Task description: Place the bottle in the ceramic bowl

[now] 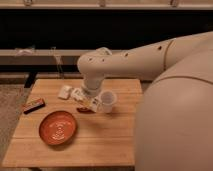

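While the claw (96, 103) sits at the slim white plastic bottle (79, 95), gripping or not I cannot tell, next comes carrying it over the round orange-red ceramic bowl (58, 127)

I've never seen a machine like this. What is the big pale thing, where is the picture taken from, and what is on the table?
The big pale shape is a robot's arm, reaching in from the right. There is only one camera. It looks down on the wooden table from close by the arm, but where it is mounted cannot be told.

At the arm's tip is the gripper, a two-fingered clamp, above the middle of the table. It seems to hold the bottle, small and white with a yellowish label, clear of the wood.

On the table lie the ceramic bowl, orange-red and shallow, near the front left, a dark bar at the left edge, a white packet further back, and a small dark red thing under the gripper. A white cup shows just right of the gripper.
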`<state>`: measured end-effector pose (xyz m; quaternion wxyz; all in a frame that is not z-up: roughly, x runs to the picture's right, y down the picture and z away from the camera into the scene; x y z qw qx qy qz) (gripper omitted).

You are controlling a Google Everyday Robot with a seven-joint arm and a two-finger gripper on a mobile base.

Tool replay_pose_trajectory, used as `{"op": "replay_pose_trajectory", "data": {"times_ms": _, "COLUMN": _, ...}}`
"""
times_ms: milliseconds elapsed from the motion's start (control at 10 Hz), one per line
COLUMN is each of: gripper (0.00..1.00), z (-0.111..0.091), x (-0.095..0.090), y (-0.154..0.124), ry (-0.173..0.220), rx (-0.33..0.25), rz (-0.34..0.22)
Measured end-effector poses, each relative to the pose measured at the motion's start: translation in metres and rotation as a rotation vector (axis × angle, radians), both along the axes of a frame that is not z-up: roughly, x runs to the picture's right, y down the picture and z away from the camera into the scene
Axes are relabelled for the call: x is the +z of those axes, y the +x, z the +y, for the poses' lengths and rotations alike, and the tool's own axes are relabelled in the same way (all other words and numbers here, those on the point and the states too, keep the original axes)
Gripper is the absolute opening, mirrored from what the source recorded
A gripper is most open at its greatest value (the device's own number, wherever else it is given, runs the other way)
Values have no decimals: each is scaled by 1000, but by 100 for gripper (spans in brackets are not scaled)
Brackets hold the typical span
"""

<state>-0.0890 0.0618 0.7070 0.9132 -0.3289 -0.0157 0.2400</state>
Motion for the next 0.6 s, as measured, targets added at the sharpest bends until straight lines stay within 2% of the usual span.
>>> {"op": "replay_pose_trajectory", "data": {"times_ms": 600, "gripper": 0, "z": 21, "x": 15, "y": -59, "ry": -37, "rx": -81, "rz": -154}}
